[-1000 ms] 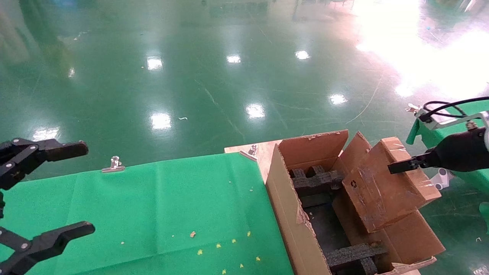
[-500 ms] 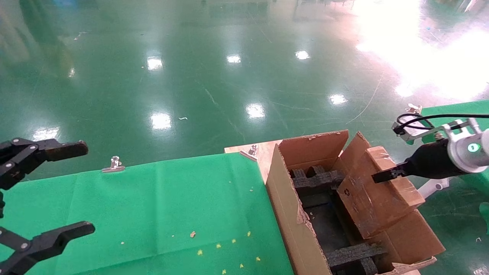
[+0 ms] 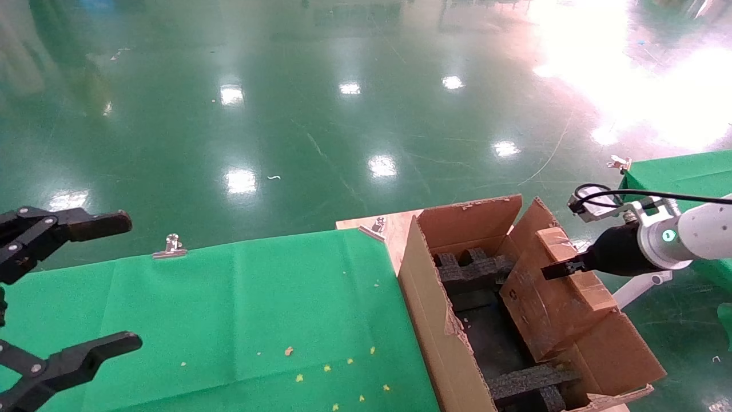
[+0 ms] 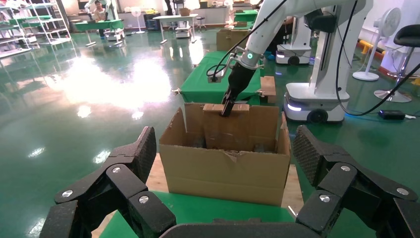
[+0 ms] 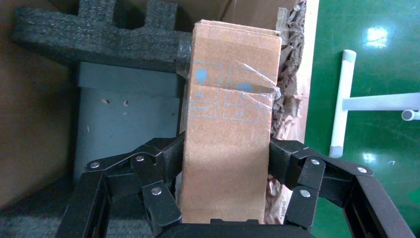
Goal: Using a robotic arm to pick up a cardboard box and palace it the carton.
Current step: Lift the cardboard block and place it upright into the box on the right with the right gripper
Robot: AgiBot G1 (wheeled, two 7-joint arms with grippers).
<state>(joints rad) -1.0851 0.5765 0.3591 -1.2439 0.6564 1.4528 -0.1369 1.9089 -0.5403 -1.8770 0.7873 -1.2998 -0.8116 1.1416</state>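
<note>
Brown cardboard box [image 3: 549,297], taped, tilting inside the carton [image 3: 440,326] against its right flap, above black foam inserts [image 3: 469,274]. Right pincer [image 3: 563,268] clamping the box's upper end. Left pincer [image 3: 86,286] hanging apart over the green-clothed bench [image 3: 240,309].

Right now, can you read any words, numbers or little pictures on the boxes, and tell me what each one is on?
No words or numbers can be read anywhere.
Pale blue handling pictograms in squares, one like a glass: on the cardboard box, clamped by the right gripper.
Small black mark, too small to make out: on the same box's side in the head view.
The carton: no print visible.
</note>
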